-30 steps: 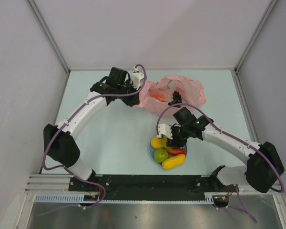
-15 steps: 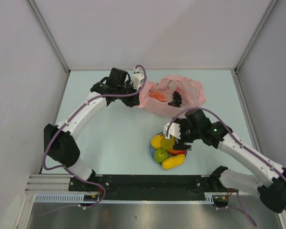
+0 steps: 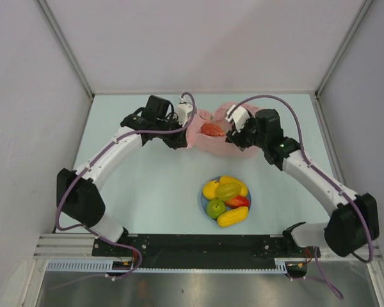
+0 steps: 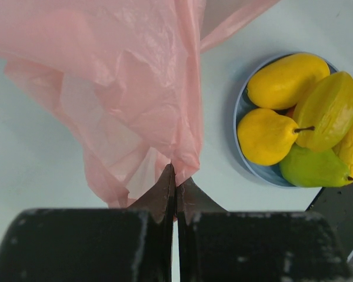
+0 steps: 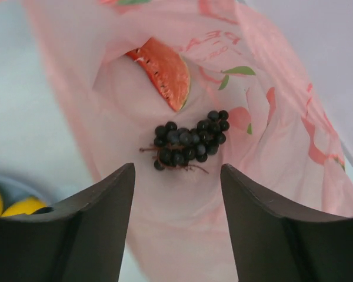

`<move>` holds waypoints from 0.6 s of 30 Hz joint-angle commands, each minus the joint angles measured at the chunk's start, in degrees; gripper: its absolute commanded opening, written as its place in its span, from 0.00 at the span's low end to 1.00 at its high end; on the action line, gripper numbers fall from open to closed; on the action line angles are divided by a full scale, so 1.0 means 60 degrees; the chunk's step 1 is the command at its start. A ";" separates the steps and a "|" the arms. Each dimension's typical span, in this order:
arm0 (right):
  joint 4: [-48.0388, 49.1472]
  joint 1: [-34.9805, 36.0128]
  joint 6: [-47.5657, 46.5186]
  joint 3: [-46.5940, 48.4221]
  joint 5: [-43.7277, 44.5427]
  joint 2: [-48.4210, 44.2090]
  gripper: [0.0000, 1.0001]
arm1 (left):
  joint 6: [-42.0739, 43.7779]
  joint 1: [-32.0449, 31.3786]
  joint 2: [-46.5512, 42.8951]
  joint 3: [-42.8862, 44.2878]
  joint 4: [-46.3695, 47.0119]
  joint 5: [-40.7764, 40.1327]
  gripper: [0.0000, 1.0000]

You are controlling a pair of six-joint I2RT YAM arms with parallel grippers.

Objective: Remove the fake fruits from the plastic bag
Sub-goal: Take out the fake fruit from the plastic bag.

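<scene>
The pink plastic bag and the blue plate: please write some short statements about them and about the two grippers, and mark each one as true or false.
1. The left gripper is shut on an edge of the plastic bag. True.
2. The grape bunch lies on the plate. False: the grape bunch lies inside the bag, close to the watermelon slice.
3. The right gripper is open above the bag and holds nothing. True.
4. The plate is empty. False: the blue plate holds several fruits, among them a green pear.
</scene>
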 commanded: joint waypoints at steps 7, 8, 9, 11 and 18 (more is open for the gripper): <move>0.0452 0.0277 0.0920 0.0729 0.0299 0.2684 0.38 | 0.0951 0.0025 -0.2029 -0.1459 -0.0388 -0.0265 0.00; 0.0140 0.0321 0.0993 0.0627 -0.0094 0.2612 0.37 | 0.1054 0.0025 -0.2176 -0.1518 -0.0461 -0.0454 0.00; -0.0037 0.0351 0.1066 0.0452 -0.0200 0.2466 0.37 | 0.1156 0.0040 -0.2308 -0.1592 -0.0621 -0.0543 0.00; -0.0054 0.0614 0.1067 -0.0339 -0.0157 0.1883 0.38 | 0.1435 0.0040 -0.2616 -0.1782 -0.0740 -0.0734 0.00; 0.1482 0.0703 0.0468 -0.0299 -0.0040 0.2536 0.56 | 0.1772 0.0025 -0.2544 -0.2193 -0.0975 -0.0573 0.00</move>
